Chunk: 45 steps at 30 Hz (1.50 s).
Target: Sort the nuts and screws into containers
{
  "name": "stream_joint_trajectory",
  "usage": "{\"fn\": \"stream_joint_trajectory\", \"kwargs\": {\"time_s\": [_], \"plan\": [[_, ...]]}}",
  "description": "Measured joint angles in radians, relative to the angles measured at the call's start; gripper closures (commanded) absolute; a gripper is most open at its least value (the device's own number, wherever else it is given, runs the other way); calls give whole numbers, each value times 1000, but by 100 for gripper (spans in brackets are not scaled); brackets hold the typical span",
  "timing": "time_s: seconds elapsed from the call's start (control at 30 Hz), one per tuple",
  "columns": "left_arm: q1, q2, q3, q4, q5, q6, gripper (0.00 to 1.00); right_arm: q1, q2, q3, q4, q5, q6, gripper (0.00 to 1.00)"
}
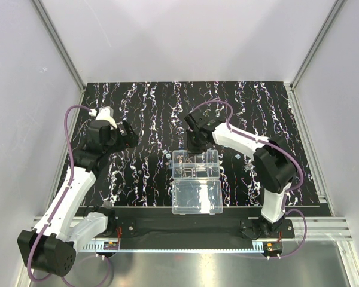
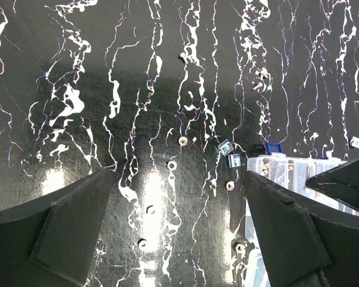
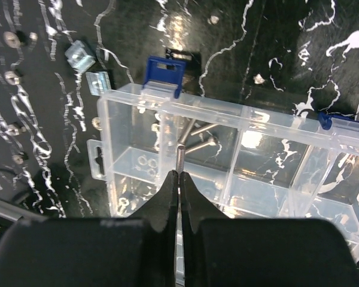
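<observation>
Right now the right gripper (image 3: 179, 174) is pinching a screw (image 3: 179, 156) between its closed fingertips, the threaded shaft standing upright and poking out beyond them. It is hanging over the organizer box (image 3: 269, 119), roughly above a divider near the box's left end; which cell lies directly beneath is not showing clearly. Just past that divider, long screws (image 3: 200, 136) are lying slanted in one cell. Small nuts (image 3: 145, 162) are sitting in the cells at the left end. Glare is washing over the cells further right, so their contents are hard to make out, and the gripper's dark body is covering the near edge of the box. The right end of the box is running out of the right wrist view. A blue latch (image 3: 164, 72) is sticking out from the far wall.

The left gripper (image 2: 179, 179) is hovering with its jaws spread wide above the mat (image 2: 48, 72), where loose nuts (image 2: 172, 165) are lying scattered and square nuts (image 2: 230, 152) are resting just beside the box's corner. From above, the lid half (image 1: 196, 197) is lying flat on the near side of the cells.
</observation>
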<state>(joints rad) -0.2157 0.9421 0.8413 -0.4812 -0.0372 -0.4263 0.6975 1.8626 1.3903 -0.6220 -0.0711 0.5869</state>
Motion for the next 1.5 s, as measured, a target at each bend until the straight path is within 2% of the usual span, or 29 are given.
{"fn": "stream_joint_trajectory", "kwargs": {"time_s": [0.07, 0.13, 0.17, 0.2, 0.5, 0.53, 0.7, 0.9, 1.03, 1.2, 1.27, 1.3, 1.33, 1.5], "plan": [[0, 0, 0, 0, 0, 0, 1, 0, 11, 0, -8, 2, 0, 96], [0, 0, 0, 0, 0, 0, 1, 0, 13, 0, -12, 3, 0, 86], [0, 0, 0, 0, 0, 0, 1, 0, 13, 0, -11, 6, -2, 80], [0, 0, 0, 0, 0, 0, 1, 0, 13, 0, -11, 6, -7, 66], [0, 0, 0, 0, -1, 0, 1, 0, -33, 10, -37, 57, -31, 15], [0, 0, 0, 0, -2, 0, 1, -1, -50, 19, -49, 75, -34, 1], [0, 4, 0, 0, -1, 0, 1, -61, -172, 65, -81, 138, -44, 0], [0, 14, 0, 0, -5, 0, 1, -399, -311, -22, -78, 182, -26, 0], [0, 21, 0, 1, -16, 0, 1, -523, -357, -146, -84, 249, -27, 1], [0, 38, 0, 0, -28, 2, 1, -657, -342, -228, -65, 277, -49, 9], [0, 44, 0, 0, -33, 4, 1, -692, -315, -227, -25, 311, -66, 16], [0, 46, 0, 0, -35, 5, 1, -700, -297, -222, -9, 324, -76, 18], [0, 48, 0, 1, -38, 7, 1, -710, -273, -212, 6, 329, -85, 24], [0, 63, 0, -1, -45, 9, 1, -760, -93, -121, 74, 343, -135, 34]]}}
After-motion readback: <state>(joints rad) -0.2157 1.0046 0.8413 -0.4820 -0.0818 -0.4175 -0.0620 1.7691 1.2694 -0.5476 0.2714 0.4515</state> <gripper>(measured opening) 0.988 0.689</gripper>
